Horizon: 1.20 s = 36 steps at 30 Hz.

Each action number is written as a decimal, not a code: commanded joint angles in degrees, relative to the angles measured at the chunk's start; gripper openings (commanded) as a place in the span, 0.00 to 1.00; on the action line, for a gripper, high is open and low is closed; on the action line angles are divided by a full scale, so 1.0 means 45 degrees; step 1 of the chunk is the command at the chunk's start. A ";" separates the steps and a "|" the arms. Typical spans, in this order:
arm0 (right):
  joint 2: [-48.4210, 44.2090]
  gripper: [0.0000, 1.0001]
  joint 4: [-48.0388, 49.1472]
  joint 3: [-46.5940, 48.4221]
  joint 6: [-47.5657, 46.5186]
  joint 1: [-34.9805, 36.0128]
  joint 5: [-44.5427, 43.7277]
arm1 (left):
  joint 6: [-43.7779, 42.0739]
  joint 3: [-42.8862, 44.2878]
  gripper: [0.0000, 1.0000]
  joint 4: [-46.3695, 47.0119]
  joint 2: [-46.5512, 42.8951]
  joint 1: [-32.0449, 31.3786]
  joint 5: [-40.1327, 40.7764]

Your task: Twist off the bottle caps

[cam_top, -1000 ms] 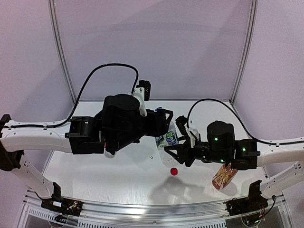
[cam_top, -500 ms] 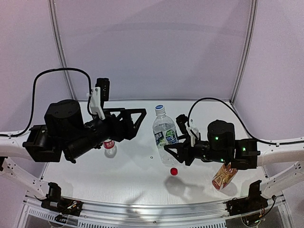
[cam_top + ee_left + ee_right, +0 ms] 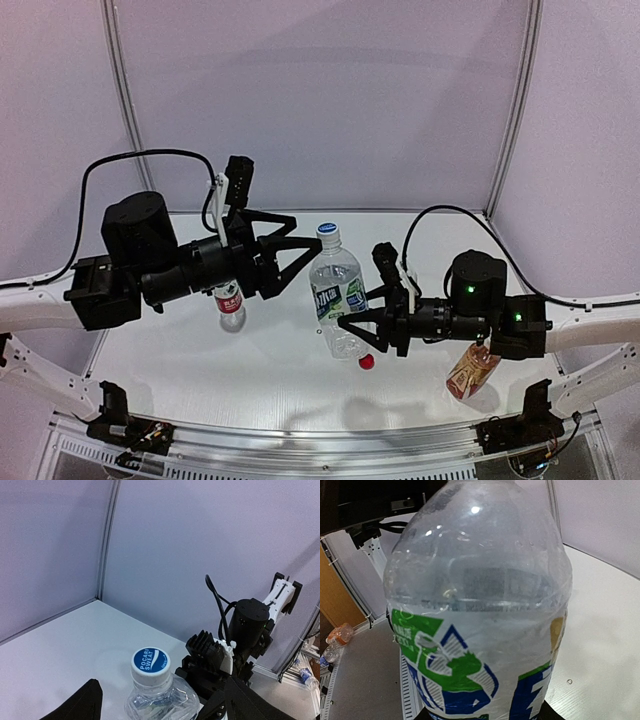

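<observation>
You are seeing the clear bottle (image 3: 480, 580) filling the frame, green-blue label (image 3: 465, 680) facing you, white table (image 3: 605, 630) lying behind it.

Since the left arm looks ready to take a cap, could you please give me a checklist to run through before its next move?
1. Pocari Sweat bottle clamped in the right gripper: ok.
2. Blue-and-white cap seated on that bottle: ok.
3. Left gripper open wider than the cap: ok.
4. Cap between the left jaws: not ok, it sits just ahead of them.
5. Red cap out of the way: ok, loose on the table below the bottle.
6. How tight the blue-and-white cap is: cannot tell.
</observation>
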State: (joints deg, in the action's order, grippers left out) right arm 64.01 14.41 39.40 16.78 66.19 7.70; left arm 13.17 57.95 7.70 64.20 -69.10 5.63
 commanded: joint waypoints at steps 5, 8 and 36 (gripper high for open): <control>-0.0017 0.00 0.0607 -0.0105 -0.0179 -0.0036 0.1121 | -0.0073 0.1022 0.74 0.0316 0.1065 0.0841 -0.3099; 0.0047 0.00 0.0605 -0.0084 -0.0182 -0.0032 0.1120 | -0.0139 0.1289 0.66 0.0161 0.1261 0.0844 -0.3130; -0.0168 0.00 -0.0379 -0.0030 -0.0114 -0.0038 -0.2082 | 0.1469 0.1583 0.14 -0.0632 0.1945 0.0768 -0.0283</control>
State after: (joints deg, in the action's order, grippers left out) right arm 64.03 15.70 39.35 15.75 66.22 9.96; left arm 14.44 63.48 7.66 71.46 -64.99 -4.01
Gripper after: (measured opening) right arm 0.430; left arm 0.303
